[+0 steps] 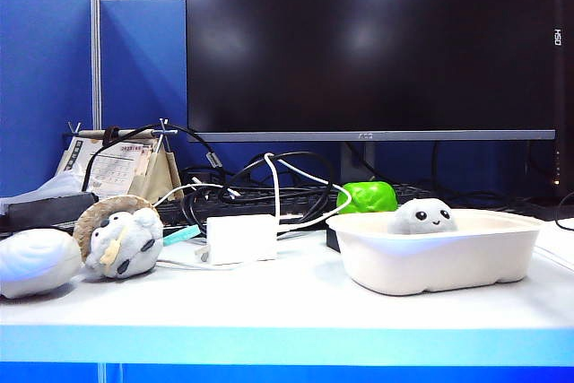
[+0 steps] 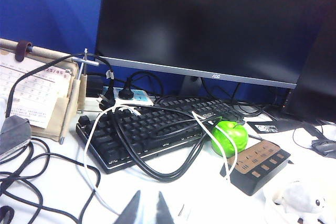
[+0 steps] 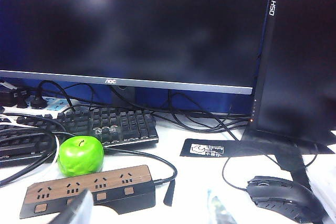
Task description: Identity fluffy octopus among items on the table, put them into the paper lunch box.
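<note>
The octopus (image 1: 422, 216) sits inside the lunch box (image 1: 430, 262) on the right of the table (image 1: 287, 311). Only the tips of the left gripper (image 2: 148, 211) and right gripper (image 3: 142, 213) show, the left one shut and the right one partly open.

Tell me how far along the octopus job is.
Done, it looks: the fluffy octopus sits inside the paper lunch box on the table. In hand: nothing; the left gripper and right gripper show only fingertips, nothing between them. Left: no other octopus shows; the hooded plush stays out.
</note>
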{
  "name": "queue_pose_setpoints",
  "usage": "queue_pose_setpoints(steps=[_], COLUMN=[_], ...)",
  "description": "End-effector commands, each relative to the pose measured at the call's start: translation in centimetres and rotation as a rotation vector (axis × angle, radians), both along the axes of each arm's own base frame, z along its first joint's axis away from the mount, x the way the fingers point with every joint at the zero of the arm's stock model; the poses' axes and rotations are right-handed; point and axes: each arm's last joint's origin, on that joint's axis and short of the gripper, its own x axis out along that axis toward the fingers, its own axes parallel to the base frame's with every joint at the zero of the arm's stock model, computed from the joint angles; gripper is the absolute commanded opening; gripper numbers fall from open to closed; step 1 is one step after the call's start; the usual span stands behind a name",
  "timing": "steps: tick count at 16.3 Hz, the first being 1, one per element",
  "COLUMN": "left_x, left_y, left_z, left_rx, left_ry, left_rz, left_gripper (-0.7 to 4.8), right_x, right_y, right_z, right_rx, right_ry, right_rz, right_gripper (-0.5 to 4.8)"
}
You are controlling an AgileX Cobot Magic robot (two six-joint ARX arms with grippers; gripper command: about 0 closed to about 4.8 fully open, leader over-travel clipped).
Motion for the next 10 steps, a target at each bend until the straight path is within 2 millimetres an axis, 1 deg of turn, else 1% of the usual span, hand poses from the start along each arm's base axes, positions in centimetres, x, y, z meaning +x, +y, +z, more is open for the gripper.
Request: queue_pose_setpoints(steps=[1, 4, 8, 9, 10], left_x=[0.0, 0.0, 0.0, 0.0, 0.0], left_y=[0.0, 0.0, 0.0, 0.0, 0.0], left_z=[0.1, 0.1, 0.1, 0.1, 0.1], left_rx=[0.001, 0.000, 0.001, 0.001, 0.001], left_ry=[-0.010, -0.010, -0.010, -0.010, -0.010], left_rz=[0.000, 0.000, 0.000, 0.000, 0.000], left_gripper=[0.35, 0.35, 0.35, 0.35, 0.35], right_x=[-0.1, 0.1, 1.1, 1.4, 1.5], right_y=[-0.1, 0.1, 0.7, 0.9, 1.0], right_z=[0.2, -0.2, -3.4, -4.8, -5.7], right_rx=[0.013, 0.011, -0.048, -0.073, -0.091], right_ry=[-0.015, -0.010, 0.075, 0.112, 0.138], right_rz=[-0.002, -0.002, -0.002, -0.003, -0.003], right_gripper=[2.78, 2.78, 2.78, 2.78, 2.78])
